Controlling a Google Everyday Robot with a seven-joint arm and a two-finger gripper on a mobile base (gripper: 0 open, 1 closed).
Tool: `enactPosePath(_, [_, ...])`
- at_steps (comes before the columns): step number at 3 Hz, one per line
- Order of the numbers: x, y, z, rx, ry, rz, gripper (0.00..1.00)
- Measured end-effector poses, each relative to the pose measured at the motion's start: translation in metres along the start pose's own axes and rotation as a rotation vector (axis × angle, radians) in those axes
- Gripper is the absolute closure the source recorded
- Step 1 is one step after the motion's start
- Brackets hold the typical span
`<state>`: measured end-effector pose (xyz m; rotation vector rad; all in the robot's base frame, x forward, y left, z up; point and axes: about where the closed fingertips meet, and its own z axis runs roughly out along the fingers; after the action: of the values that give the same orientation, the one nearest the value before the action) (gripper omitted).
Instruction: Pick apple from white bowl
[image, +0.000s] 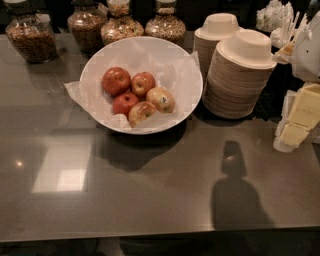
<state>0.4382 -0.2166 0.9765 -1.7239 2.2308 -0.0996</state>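
The apple (116, 81), the largest and deep red, lies at the back left of the pile in the white bowl (191, 75), which is lined with crinkled white paper. Two smaller red apples (143, 83) and two yellowish blushed apples (161, 99) lie beside it. My gripper (295, 131), with cream-yellow fingers on a white arm, is at the right edge of the view. It hangs over the counter, well right of the bowl and beyond the bowl stacks, and is empty.
Two stacks of small cream paper bowls (239, 75) stand just right of the white bowl. Several glass jars of cereal (32, 36) line the back of the dark grey counter (150, 190). White packets and utensils (280, 22) sit at the back right.
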Motion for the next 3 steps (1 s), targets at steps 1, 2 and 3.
enactPosePath(1, [0.0,0.0,0.0,0.0,0.0,0.0,0.0])
enactPosePath(2, [-0.013,-0.006,0.003,0.012,-0.036,-0.002,0.0])
enactPosePath(3, [-0.081,-0.024,0.013,0.011,-0.157,-0.086,0.0])
